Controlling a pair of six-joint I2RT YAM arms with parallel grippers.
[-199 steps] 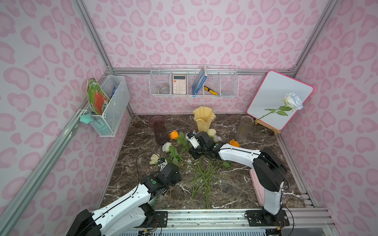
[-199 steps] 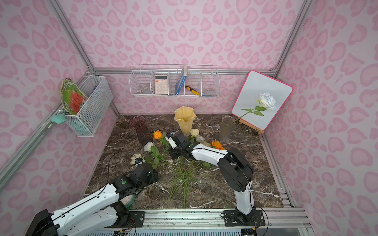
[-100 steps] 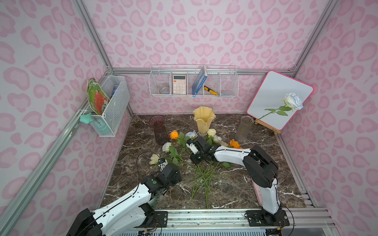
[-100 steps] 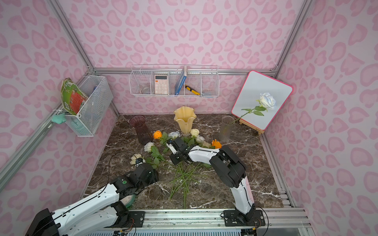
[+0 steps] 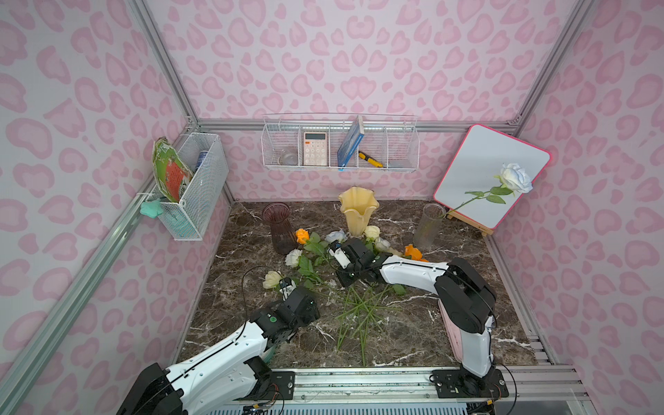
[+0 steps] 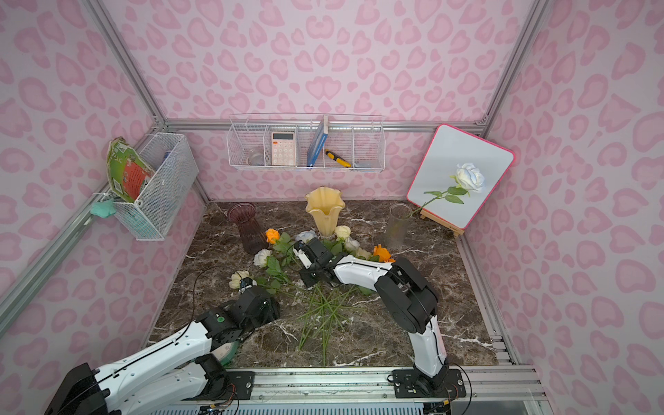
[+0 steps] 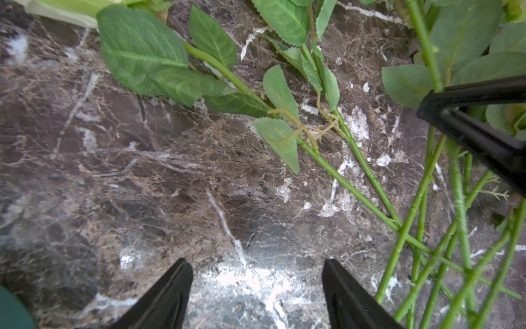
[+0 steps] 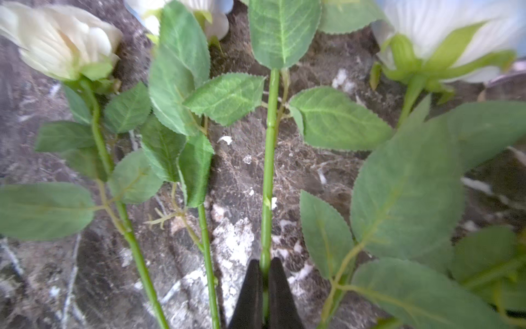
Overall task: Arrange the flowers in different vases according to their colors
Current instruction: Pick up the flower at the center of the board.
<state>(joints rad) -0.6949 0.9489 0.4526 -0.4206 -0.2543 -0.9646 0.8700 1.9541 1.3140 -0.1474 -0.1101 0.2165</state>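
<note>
Several flowers lie on the marble table (image 5: 406, 345), with orange heads (image 5: 302, 235) (image 5: 413, 252) and cream and white heads (image 5: 293, 257) (image 5: 372, 232). At the back stand three vases: purple (image 5: 279, 230), yellow (image 5: 358, 212) and clear glass (image 5: 427, 226). The glass one holds a white-blue rose (image 5: 516, 178). My right gripper (image 8: 265, 265) is shut on one green stem (image 8: 269, 159), whose head is out of view. A cream rose (image 8: 59, 40) and a white-blue rose (image 8: 444, 31) lie on either side of it. My left gripper (image 7: 257, 267) is open over bare marble beside the stems, near a cream rose (image 5: 272, 279).
The stem ends cross in a loose fan (image 5: 359, 312) between the arms. A whiteboard on an easel (image 5: 492, 176) leans at the back right. Wire baskets (image 5: 339, 147) (image 5: 194, 187) hang on the walls. A pink object (image 5: 449, 323) lies by the right arm's base.
My right gripper has closed onto a stem after shifting slightly nearer, and its elbow has swung. The left arm has not moved.
</note>
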